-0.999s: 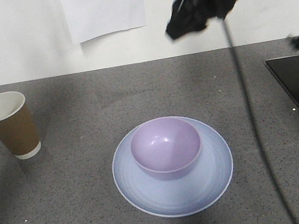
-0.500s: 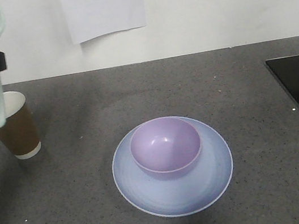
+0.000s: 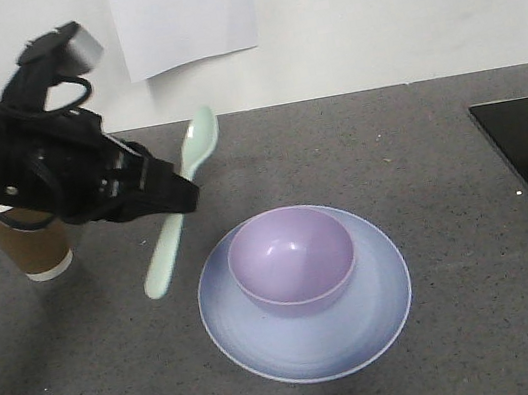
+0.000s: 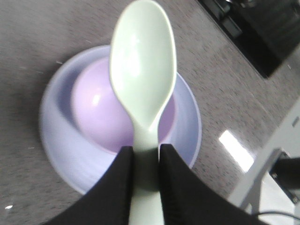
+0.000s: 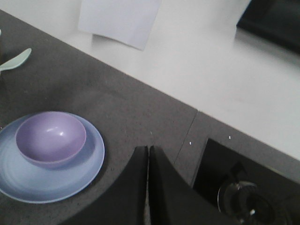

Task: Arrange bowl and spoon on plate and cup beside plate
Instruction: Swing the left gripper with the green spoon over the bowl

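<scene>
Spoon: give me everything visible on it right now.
The spoon is pale mint-green, smooth and plastic-looking, with a rounded oval head and a flat handle. It is off the counter, clamped at the handle just below the head by the left gripper, fingers on both sides. In the front view it is tilted, head up toward the wall, handle end down toward the plate's left edge. The wrist view shows its head over the bowl. Nothing but the gripper touches it.

glossy plastic bowl (image 3: 292, 258), speckled matt countertop (image 3: 440, 158).
</scene>
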Controlling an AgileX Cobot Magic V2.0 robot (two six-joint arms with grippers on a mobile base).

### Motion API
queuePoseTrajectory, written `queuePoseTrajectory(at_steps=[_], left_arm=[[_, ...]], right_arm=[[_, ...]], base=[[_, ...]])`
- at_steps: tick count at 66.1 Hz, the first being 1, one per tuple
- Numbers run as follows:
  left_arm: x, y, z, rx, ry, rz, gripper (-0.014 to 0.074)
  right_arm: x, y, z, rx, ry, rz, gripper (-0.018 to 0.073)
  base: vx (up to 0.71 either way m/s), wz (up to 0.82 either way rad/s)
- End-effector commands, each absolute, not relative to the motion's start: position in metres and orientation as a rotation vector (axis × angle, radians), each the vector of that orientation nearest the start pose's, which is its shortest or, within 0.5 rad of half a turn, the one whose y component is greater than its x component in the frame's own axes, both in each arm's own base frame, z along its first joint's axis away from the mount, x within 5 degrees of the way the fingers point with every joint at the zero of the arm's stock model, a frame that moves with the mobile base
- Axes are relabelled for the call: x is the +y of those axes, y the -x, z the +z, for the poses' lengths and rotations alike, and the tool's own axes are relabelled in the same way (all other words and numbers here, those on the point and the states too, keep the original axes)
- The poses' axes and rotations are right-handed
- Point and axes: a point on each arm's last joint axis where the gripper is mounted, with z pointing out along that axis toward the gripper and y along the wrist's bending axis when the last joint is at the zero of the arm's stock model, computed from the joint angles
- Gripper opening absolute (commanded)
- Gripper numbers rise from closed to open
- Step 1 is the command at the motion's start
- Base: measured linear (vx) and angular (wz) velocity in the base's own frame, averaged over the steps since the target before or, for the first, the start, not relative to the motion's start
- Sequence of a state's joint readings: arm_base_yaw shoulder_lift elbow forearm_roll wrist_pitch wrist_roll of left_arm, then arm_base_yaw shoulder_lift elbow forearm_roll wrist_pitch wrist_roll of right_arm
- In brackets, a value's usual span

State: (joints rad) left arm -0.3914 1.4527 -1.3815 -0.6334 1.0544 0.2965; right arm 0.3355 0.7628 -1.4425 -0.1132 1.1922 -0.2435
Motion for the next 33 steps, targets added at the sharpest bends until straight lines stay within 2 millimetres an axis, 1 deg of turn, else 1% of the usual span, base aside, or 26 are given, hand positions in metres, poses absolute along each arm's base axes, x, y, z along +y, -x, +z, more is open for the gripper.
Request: queuePoseTrajectory(at_steps=[1, 13, 21, 25, 28, 33], left_arm=[[-0.175, -0.254, 0.383, 2.368, -0.669, -0.933, -0.0007], [-0.195, -0.263, 0.359, 2.476, -0.639, -0.959, -0.0007], [-0.203, -0.266, 0.352, 2.508, -0.627, -0.969, -0.0007], [-0.205, -0.269, 0.354, 2.497, -0.621, -0.974, -0.0007], [-0.207, -0.271, 0.36, 2.472, -0.616, -0.982, -0.0007], [-0.209, -0.276, 0.369, 2.425, -0.606, -0.985, -0.0007]], right_arm=[[0.009, -0.066, 0.484, 1.862, 0.458, -0.088, -0.0005], [0.006, -0.061, 0.429, 1.936, 0.399, -0.049, -0.0005], [0.007, -0.06, 0.397, 1.991, 0.385, -0.027, -0.0005], [0.007, -0.06, 0.386, 2.006, 0.38, -0.022, -0.0005], [0.007, -0.06, 0.376, 2.021, 0.384, -0.021, -0.0005], [0.007, -0.06, 0.368, 2.034, 0.386, -0.021, -0.0005]], base=[[0.0, 0.0], [0.0, 0.0], [0.0, 0.0], [0.0, 0.0], [0.0, 0.0], [0.0, 0.0]])
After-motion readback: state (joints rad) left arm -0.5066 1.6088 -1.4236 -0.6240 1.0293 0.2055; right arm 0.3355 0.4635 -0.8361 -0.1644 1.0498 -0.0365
